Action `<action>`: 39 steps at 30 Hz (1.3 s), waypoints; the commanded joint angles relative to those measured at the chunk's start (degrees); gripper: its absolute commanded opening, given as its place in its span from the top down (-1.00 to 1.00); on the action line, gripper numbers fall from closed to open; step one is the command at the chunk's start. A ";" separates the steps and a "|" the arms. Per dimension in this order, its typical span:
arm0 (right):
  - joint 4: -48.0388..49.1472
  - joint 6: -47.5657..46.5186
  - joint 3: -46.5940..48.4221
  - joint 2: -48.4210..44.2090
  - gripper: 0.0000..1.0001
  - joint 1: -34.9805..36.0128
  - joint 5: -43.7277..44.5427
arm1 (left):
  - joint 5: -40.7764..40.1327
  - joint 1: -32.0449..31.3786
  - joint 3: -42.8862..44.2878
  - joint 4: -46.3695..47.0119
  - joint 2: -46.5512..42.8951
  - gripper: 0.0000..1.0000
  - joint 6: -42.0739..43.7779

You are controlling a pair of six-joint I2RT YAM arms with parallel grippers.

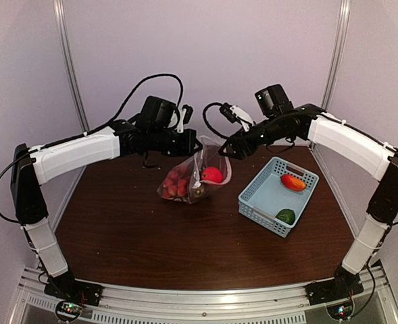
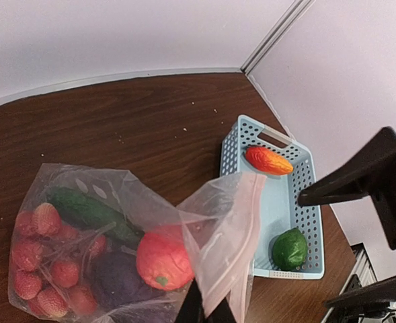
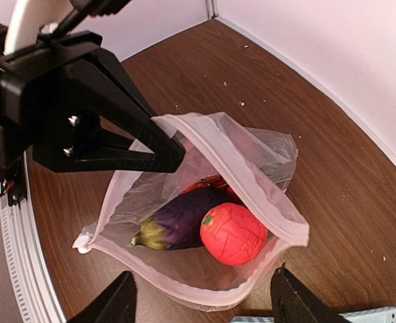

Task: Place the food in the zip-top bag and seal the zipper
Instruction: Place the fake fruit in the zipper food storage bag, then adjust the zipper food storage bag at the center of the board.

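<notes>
The clear zip-top bag (image 1: 200,162) stands open on the table. It holds the red tomato (image 3: 233,233), the purple eggplant (image 3: 181,219), the red fruit cluster (image 2: 40,262) and the green cucumber (image 2: 90,212). My left gripper (image 1: 196,144) is shut on the bag's upper edge near the whitish zipper strip (image 3: 245,175) and holds the mouth up. It also shows in the left wrist view (image 2: 208,311). My right gripper (image 3: 203,279) is open and empty just above the bag's mouth. The orange-red piece (image 1: 292,182) and the green lump (image 1: 286,216) lie in the basket.
The light-blue slotted basket (image 1: 256,208) sits right of the bag, also in the left wrist view (image 2: 234,145). White walls close the back and sides. Bare brown tabletop (image 1: 151,243) lies in front of the bag.
</notes>
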 commanded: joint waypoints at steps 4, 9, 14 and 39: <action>2.67 2.06 -9.20 -4.70 -0.01 -0.28 12.74 | -0.40 0.71 -2.17 4.31 -2.96 1.00 -0.74; 1.88 3.30 -7.10 0.43 0.02 -0.28 10.09 | -0.31 0.80 -2.25 4.44 -2.96 1.00 -0.82; 0.29 3.82 -4.19 3.99 0.57 -0.20 10.03 | -0.48 0.88 -2.57 4.10 -3.39 1.00 -0.69; -5.31 1.11 11.00 3.53 0.98 -2.07 3.61 | -0.73 4.06 -0.74 6.80 -8.35 1.00 8.60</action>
